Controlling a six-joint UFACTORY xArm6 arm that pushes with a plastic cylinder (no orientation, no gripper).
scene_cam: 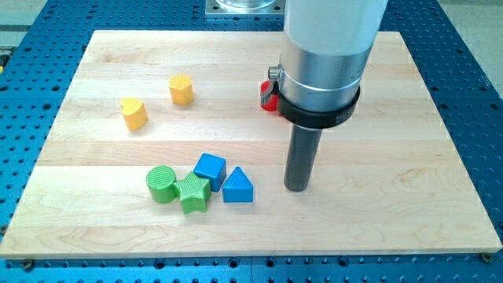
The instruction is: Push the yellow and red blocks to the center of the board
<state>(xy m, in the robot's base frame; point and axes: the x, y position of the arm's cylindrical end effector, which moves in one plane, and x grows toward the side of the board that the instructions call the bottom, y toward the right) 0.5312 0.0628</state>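
My tip (298, 187) is the blunt lower end of a straight dark rod; it has no jaws to open or close, so it holds nothing, and it rests on bare wood of the board (409, 181), touching no block. Nearest to it, just to the view's left, is the blue triangular block (238, 187), with a clear gap between them. Touching that one on its upper left is the blue cube (210, 170), and next to those sit the green star-shaped block (193, 193) and the green cylinder (161, 184), the four packed into a tight cluster near the view's bottom centre. Above my tip, largely hidden behind the arm's wide silver housing (322, 55), a red block (269, 94) peeks out on the housing's left; its shape cannot be made out. Well apart, toward the view's upper left, lie two yellow blocks: one yellow block (181, 89) nearer the top, and another yellow block (134, 113) lower left of it, only the latter rounded and notched, not touching.
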